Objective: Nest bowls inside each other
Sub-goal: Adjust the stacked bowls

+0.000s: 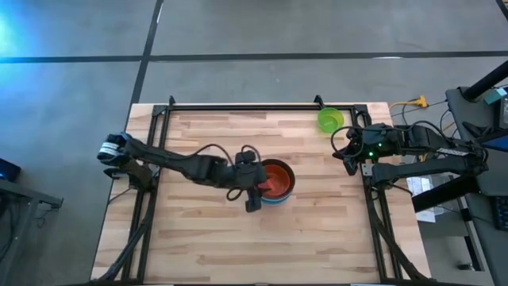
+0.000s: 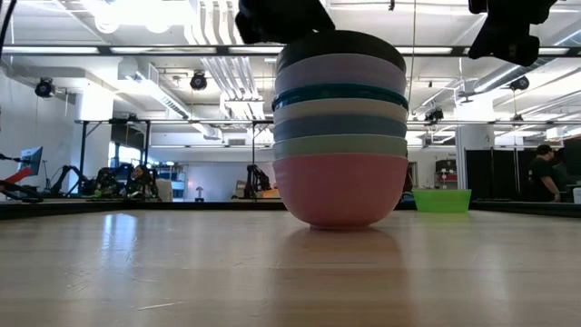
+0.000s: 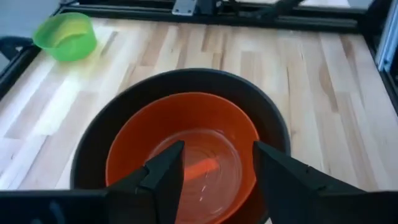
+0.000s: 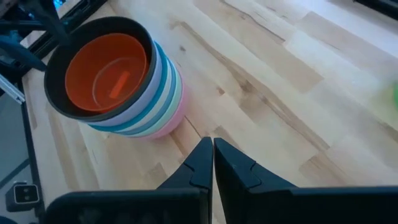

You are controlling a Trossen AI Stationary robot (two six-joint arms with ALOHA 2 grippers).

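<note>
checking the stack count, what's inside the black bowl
A smaller round red plastic bowl sits nested inside the round black plastic bowl, which tops the stack. The red bowl looks empty apart from a reflection. The black bowl's inner bottom is covered by it.

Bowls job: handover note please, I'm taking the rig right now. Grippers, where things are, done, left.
Left gripper: open, empty, hovering just above the stack at mid-table.
Right gripper: shut, empty, parked at the table's right edge.
Stack: pink bowl at the bottom, black bowl at the top, red bowl sitting inside it.
Green bowl: alone at the far right corner of the table, close to the right gripper.
Done: every bowl but one is nested.
Left: pick up the green bowl and drop it into the red one.
</note>
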